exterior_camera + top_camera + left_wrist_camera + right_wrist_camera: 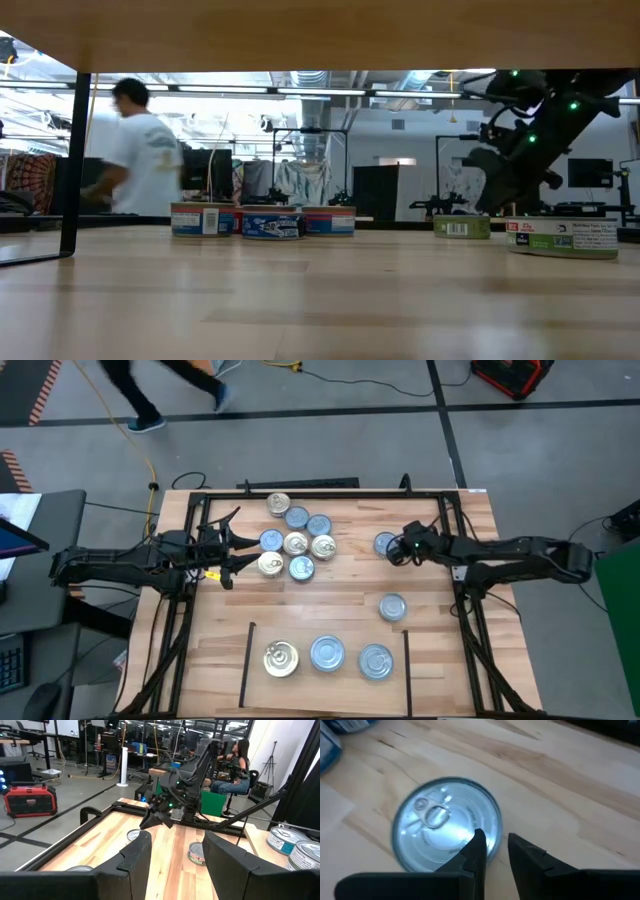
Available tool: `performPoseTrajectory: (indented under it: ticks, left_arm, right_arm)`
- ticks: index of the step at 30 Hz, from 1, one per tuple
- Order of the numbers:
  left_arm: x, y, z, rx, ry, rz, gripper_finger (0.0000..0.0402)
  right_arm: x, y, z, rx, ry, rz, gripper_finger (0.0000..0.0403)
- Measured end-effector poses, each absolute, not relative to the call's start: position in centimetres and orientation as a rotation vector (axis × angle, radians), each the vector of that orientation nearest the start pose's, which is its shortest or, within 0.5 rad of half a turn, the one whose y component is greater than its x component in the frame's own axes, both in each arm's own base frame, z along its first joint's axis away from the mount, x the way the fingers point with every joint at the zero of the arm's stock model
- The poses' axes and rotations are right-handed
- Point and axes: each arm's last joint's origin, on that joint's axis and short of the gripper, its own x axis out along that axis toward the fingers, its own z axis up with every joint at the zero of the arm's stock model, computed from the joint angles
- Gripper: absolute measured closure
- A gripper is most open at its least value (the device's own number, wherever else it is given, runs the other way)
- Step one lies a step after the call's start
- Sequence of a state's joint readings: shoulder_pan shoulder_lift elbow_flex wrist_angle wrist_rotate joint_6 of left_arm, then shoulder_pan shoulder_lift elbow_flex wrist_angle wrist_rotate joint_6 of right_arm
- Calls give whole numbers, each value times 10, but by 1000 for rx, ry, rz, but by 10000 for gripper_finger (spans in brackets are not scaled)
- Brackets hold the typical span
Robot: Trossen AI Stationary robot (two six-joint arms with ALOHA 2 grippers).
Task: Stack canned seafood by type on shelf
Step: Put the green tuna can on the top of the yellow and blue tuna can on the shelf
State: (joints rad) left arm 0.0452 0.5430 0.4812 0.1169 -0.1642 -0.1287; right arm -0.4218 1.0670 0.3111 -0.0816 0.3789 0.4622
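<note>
Right gripper [492, 852] hovers over a silver-topped tin [445, 822], fingers nearly together, gripping nothing. Left gripper [228, 547] sits half open and empty beside the tin cluster [297, 534]. Shelf [325, 625] holds three tins.

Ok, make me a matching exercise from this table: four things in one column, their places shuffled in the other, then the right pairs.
Things
1. gold-topped round metal tin on the light wood shelf
2. lone silver-topped round tin
3. left gripper
4. right gripper

Places
A. beside the cluster of tins
B. left end of the three-tin row
C. over the edge of a single silver-topped tin
D. bare wood between the shelf and the right arm

Pairs: 1-B, 2-D, 3-A, 4-C
</note>
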Motion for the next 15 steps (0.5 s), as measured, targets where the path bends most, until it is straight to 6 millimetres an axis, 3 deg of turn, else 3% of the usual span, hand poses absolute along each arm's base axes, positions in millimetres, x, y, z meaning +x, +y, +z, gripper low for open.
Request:
performPoseTrajectory:
  ticks: [8,15]
  left_arm:
    - [138,11,290,-131,-69,206,233]
    - [138,11,290,-131,-67,206,233]
  right_arm:
    - [156,-91,129,473,728,-957,310]
    - [152,-100,122,536,733,-1041,378]
